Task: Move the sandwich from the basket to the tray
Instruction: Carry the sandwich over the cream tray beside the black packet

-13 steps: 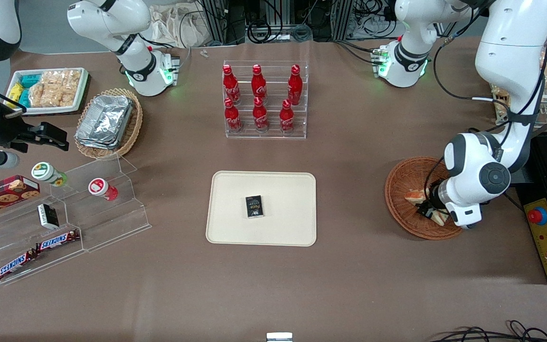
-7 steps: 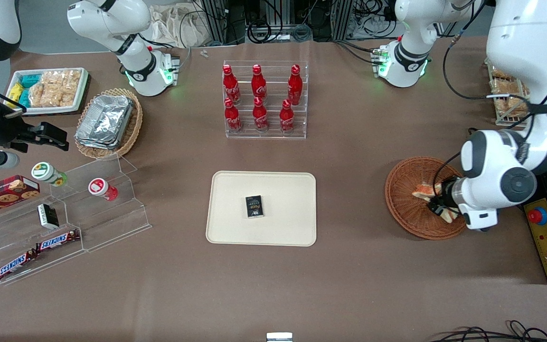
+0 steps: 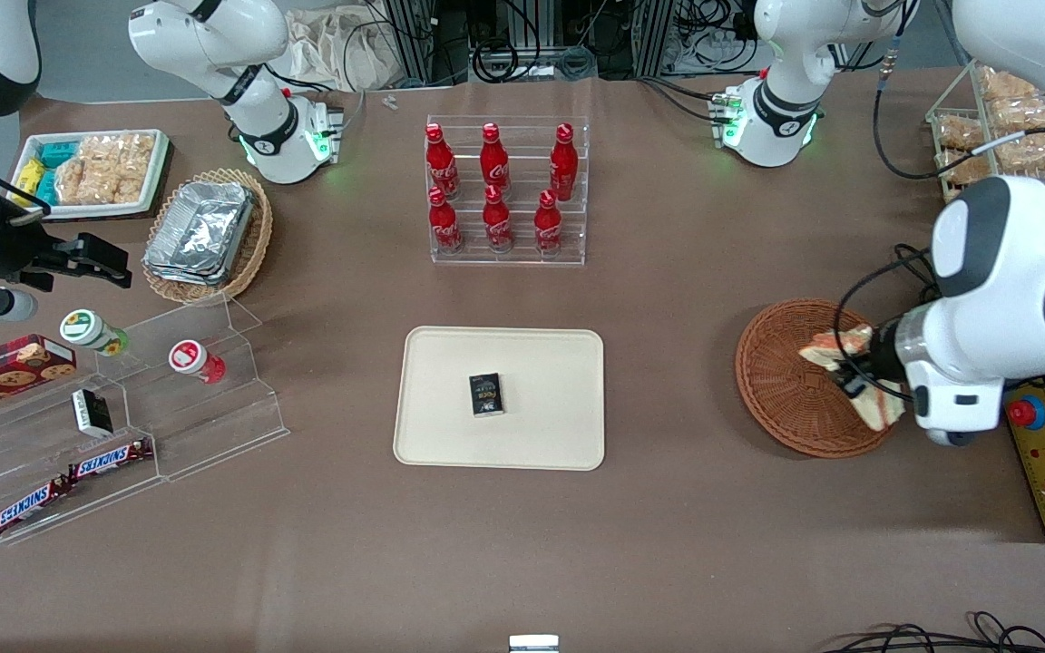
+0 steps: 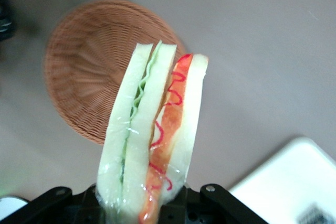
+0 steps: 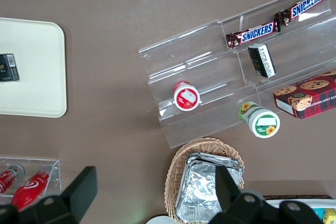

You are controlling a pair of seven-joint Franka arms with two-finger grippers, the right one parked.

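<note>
The sandwich [image 3: 856, 374] [image 4: 152, 135], a wrapped wedge of white bread with green and orange-red filling, hangs in the air above the round reddish-brown wicker basket [image 3: 786, 385] [image 4: 84, 66]. My left gripper [image 3: 860, 381] [image 4: 144, 205] is shut on its lower end, over the basket's edge toward the working arm's end of the table. Nothing lies in the basket as the wrist view shows it. The cream tray [image 3: 541, 363] [image 4: 294, 177] sits mid-table, toward the parked arm from the basket, with a small black packet [image 3: 485, 394] on it.
A clear rack of red cola bottles [image 3: 504, 190] stands farther from the front camera than the tray. An acrylic step shelf with snacks [image 3: 114, 408] and a tan basket of foil containers [image 3: 205, 234] lie toward the parked arm's end. A control box with a red button [image 3: 1028, 413] sits beside the basket.
The left gripper has risen out of the basket with the sandwich in it, drifting toward the working arm's end of the table. The arm's wrist has lifted higher.
</note>
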